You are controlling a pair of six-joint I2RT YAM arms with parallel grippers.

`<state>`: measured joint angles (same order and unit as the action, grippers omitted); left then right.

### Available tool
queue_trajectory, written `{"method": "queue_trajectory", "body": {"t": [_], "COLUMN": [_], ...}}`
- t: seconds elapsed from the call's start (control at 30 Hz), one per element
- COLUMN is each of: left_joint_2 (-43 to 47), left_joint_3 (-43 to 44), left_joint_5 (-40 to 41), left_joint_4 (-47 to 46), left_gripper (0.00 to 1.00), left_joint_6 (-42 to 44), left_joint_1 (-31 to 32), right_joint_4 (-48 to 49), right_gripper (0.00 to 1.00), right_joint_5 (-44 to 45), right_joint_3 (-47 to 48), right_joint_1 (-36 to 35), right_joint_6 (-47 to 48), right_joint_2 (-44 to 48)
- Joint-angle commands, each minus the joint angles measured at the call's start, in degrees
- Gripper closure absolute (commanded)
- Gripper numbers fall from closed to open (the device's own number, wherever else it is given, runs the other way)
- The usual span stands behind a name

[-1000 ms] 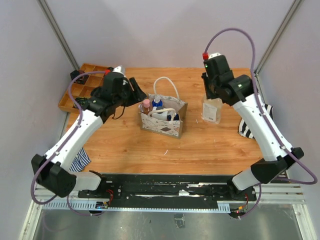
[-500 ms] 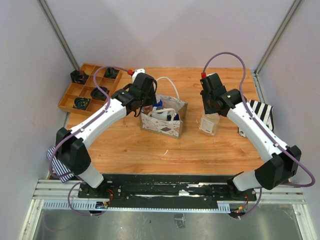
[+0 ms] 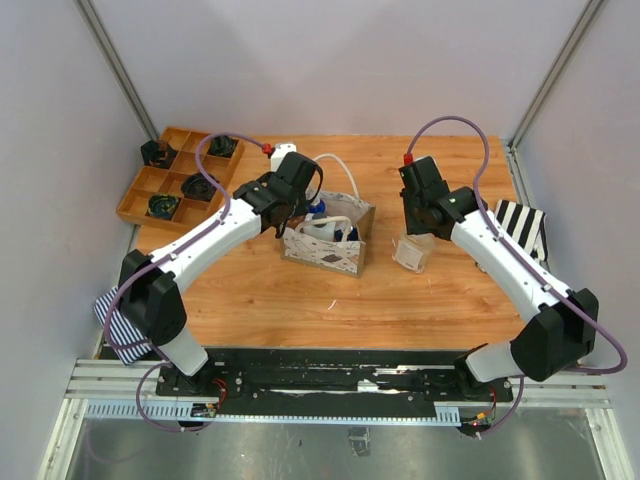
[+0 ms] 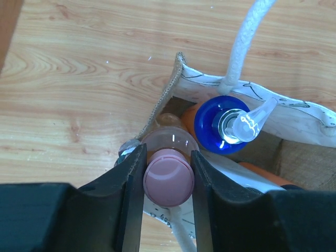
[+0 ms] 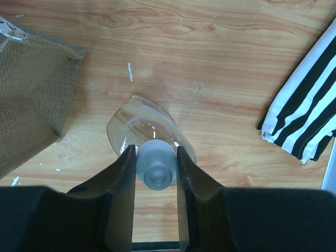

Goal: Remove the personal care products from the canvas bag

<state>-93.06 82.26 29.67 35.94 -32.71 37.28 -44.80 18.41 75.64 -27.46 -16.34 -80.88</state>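
- Left wrist view: the left gripper (image 4: 168, 157) is pinching the cap of the pink-capped bottle (image 4: 168, 179), which is standing in a corner of the canvas bag (image 4: 294, 118), just beside a blue pump bottle (image 4: 212, 123).
- The right gripper (image 5: 156, 155) is clamping the cap of the white-capped squarish bottle (image 5: 137, 122) outside the bag, between it and a striped cloth (image 5: 304, 115).
- The wooden tray (image 3: 135, 205) is holding black objects (image 3: 162, 205) in its compartments.

The table (image 4: 79, 68) is smooth, shiny wood. The canvas bag (image 4: 299, 118) is rough woven cloth with a soft rope handle (image 4: 242, 44). The pink cap (image 4: 169, 177) and white cap (image 5: 156, 168) look like dull plastic. The blue cap (image 4: 207, 126) and squarish bottle (image 5: 139, 123) are shiny plastic.
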Motion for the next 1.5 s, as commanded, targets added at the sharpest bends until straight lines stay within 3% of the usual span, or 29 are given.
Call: {"method": "queue_trajectory", "body": {"t": [0.0, 0.13, 0.3, 0.43, 0.6, 0.87, 1.03, 1.27, 1.47], "left_joint_2": [0.21, 1.4, 3.67, 8.29, 13.22, 16.57, 17.65, 23.13, 25.89], "left_joint_3": [0.34, 3.06, 14.59, 22.43, 28.04, 26.27, 19.97, 1.37, -6.47], "left_joint_5": [0.97, 1.7, 6.11, 12.61, 18.39, 19.67, 18.26, 16.99, 16.62], "left_joint_4": [0.65, 2.75, 9.2, 11.59, 14.15, 16.13, 14.9, 8.09, 6.75], "left_gripper": [0.99, 1.0, 1.0, 1.0, 1.0, 0.99, 1.0, 1.0, 0.99], "left_joint_6": [0.01, 0.03, 1.14, 0.55, 1.14, -0.16, -0.82, -3.27, -4.81], "left_joint_1": [0.34, 0.66, 0.99, 1.28, 1.25, 1.28, 1.22, 1.22, 1.22], "right_joint_4": [2.37, 1.15, -1.26, 0.3, 7.92, 11.68, 11.78, 8.68, 7.03], "right_gripper": [0.64, 0.2, 0.06, 0.1, 0.24, 0.34, 0.34, 0.35, 0.37], "right_joint_5": [0.59, 1.22, 4.1, 4.92, -6.32, -17.5, -16.49, -13.36, -12.88], "right_joint_3": [-1.61, -1.44, 1.41, 5.32, 8.29, 17.39, 25.25, 34.92, 37.96], "right_joint_1": [0.83, 0.88, -1.19, -7.14, -10.4, -12.56, -14.75, -15.81, -16.63], "right_joint_6": [-1.27, -1.97, -1.69, 1.41, 5.01, 5.44, 5.53, 3.9, 2.41], "right_joint_2": [1.9, 2.65, 5.04, 6.54, 4.27, -8.65, -17.85, -28.56, -34.76]}}
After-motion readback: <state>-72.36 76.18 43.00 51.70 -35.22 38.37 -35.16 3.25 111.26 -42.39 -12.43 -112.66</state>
